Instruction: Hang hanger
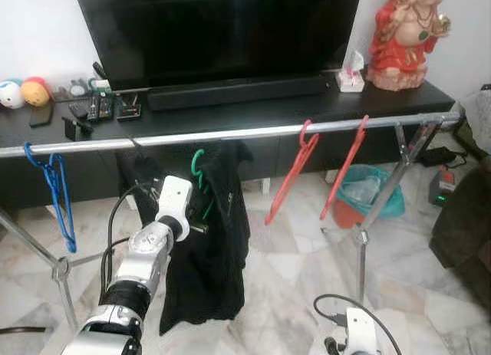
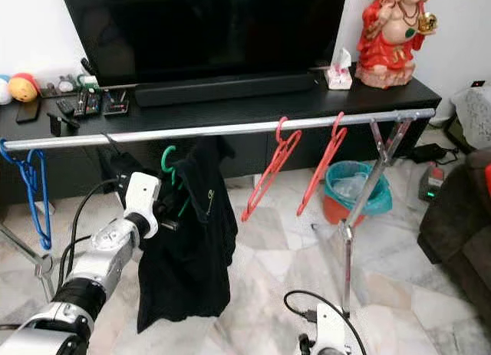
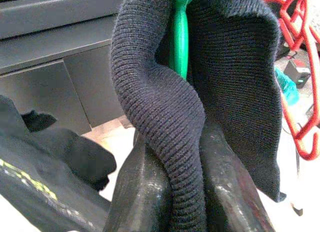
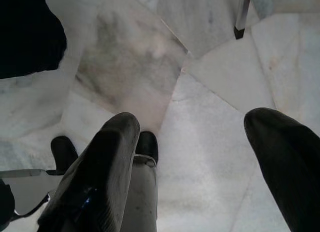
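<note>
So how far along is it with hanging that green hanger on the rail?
Partly there. The left tool grips the black garment on the green hanger, fingers pinching a fold of fabric. The hanger's hook sits just under the rail, not yet over it. Left: lift, hook on, release. The right tool idles open above the floor.

Left gripper point(image 3: 187, 192) fingers pinch black knit garment point(image 3: 165, 117); green hanger point(image 3: 179, 41) at 12 o'clock, red hangers point(image 3: 300, 91) at 3.
</note>
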You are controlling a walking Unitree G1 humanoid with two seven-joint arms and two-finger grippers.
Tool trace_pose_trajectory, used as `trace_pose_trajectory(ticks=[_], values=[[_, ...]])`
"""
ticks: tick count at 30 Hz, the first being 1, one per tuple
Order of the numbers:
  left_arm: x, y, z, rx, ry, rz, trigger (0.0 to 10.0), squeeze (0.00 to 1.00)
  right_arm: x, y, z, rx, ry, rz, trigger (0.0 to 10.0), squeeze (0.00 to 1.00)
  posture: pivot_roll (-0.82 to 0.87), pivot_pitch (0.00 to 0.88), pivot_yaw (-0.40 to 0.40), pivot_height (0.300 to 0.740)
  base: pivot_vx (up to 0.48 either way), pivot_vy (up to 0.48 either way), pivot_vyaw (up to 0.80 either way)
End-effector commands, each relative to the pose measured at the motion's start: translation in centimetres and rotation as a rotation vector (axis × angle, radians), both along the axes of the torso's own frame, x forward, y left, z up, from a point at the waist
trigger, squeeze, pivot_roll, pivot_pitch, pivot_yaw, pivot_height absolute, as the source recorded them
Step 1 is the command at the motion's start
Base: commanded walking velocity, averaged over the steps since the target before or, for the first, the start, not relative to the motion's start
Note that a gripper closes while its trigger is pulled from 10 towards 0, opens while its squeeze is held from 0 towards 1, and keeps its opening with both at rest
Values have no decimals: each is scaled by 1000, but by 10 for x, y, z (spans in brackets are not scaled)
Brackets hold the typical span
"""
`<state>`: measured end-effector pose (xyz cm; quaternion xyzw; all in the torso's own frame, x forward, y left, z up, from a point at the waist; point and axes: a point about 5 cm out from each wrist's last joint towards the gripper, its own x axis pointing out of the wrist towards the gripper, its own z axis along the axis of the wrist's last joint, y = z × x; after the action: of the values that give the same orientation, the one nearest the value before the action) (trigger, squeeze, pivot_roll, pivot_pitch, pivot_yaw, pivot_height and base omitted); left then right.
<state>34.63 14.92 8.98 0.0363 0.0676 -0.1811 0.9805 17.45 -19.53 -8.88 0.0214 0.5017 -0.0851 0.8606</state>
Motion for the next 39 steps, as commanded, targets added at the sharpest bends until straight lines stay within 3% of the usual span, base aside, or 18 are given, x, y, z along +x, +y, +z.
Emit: trace_pose_trajectory(ticks=[1,11,19,22,27,34,39], values=[[5,3,11,-5,-45,4,10000,0,1,0,0,-1,-1,-1,10000,0,-201,0,7,740,292,0,0],[4,-2,11,-12,-44,-36,10000,0,0,0,0,0,1,1,10000,0,-203,0,8,740,324,0,0],[0,-9,13,-51,-52,-136,10000,0,-1,0,0,-5,1,-2,10000,0,-203,0,12,740,74,0,0],[-6,-11,8,-41,-11,-235,10000,0,-1,0,0,-8,1,-7,10000,0,-207,0,15,740,0,0,0],[-10,-6,1,0,55,-295,10000,0,-1,0,0,-11,3,-9,10000,0,-201,0,15,740,0,0,0],[-4,-17,5,33,49,-305,10000,0,0,1,0,-8,0,-16,10000,0,-208,0,26,740,0,0,0],[4,-23,8,47,53,-255,10000,0,0,2,0,-5,-2,-21,10000,0,-210,0,29,740,0,0,0]])
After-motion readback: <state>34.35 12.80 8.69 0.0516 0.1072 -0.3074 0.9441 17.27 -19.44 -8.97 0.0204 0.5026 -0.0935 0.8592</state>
